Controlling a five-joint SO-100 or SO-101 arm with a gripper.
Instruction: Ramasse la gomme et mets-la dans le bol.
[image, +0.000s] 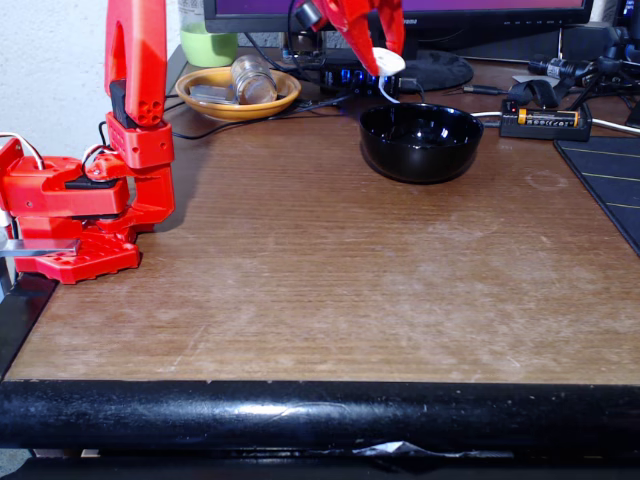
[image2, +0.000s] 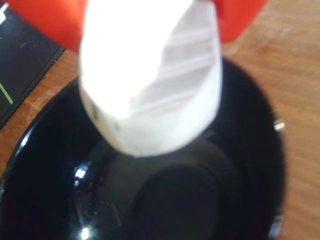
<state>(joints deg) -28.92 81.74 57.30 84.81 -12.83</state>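
The white gomme hangs in the air between the red fingers of my gripper, which is shut on it just above the far left rim of the black bol. In the wrist view the gomme looms large and blurred, held at its top by the red fingers, with the glossy inside of the bol directly below it. The bol stands upright on the wooden table and looks empty.
An orange-yellow dish holding a glass jar sits at the back left. Cables, a battery holder and a monitor base crowd the back edge. A dark mat lies at the right. The arm's red base stands at the left.
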